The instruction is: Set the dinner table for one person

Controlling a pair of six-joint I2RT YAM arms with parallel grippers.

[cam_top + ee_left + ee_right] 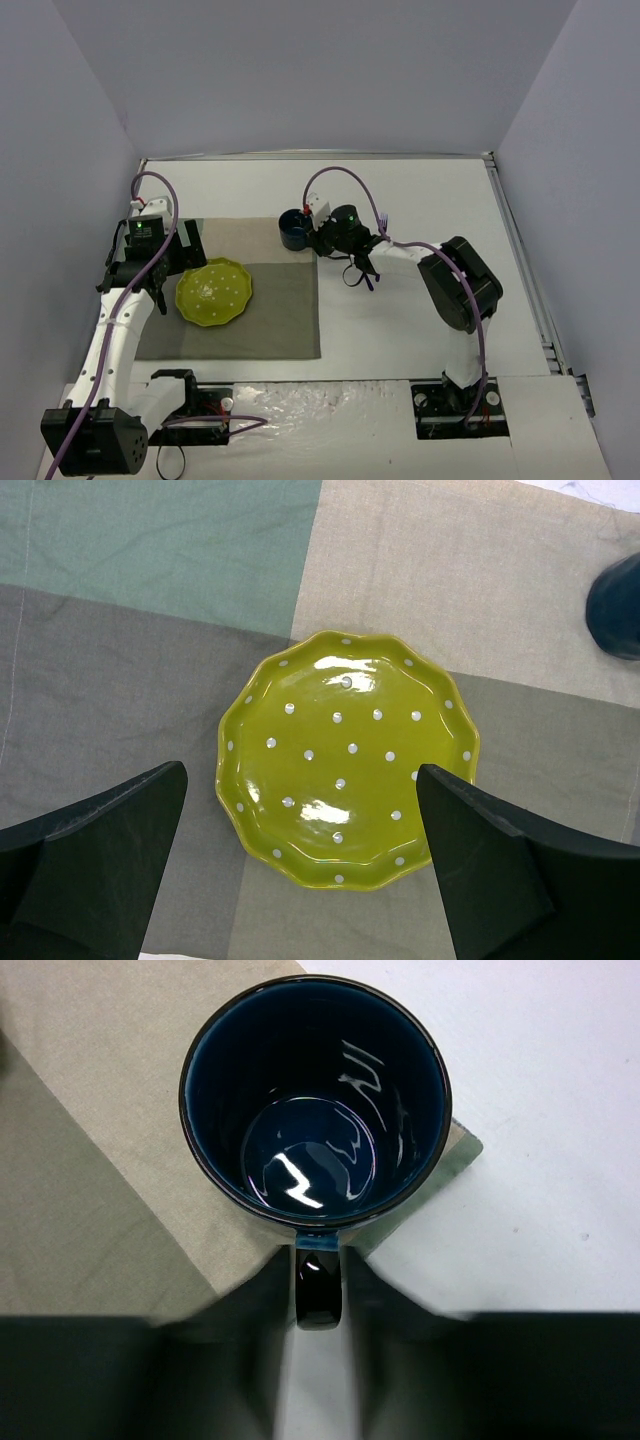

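A yellow-green scalloped plate [213,291] [345,760] with white dots lies on the grey-green patchwork placemat [285,320] [150,630]. My left gripper [172,270] [300,772] hangs open above the plate's far left edge, nothing between its fingers. A dark blue mug [295,230] [315,1100] stands upright on the placemat's far right corner [90,1110], empty inside; its edge shows at the left wrist view's right side as the mug [615,605]. My right gripper [318,238] [318,1290] is slightly open around the mug's black handle. The white dinner table [410,190] [540,1160] lies all around.
Grey walls close the table in on three sides. A thin metal rim [520,250] runs along the table's right edge. Purple cables loop over both arms, and a black strap [356,275] dangles under the right wrist.
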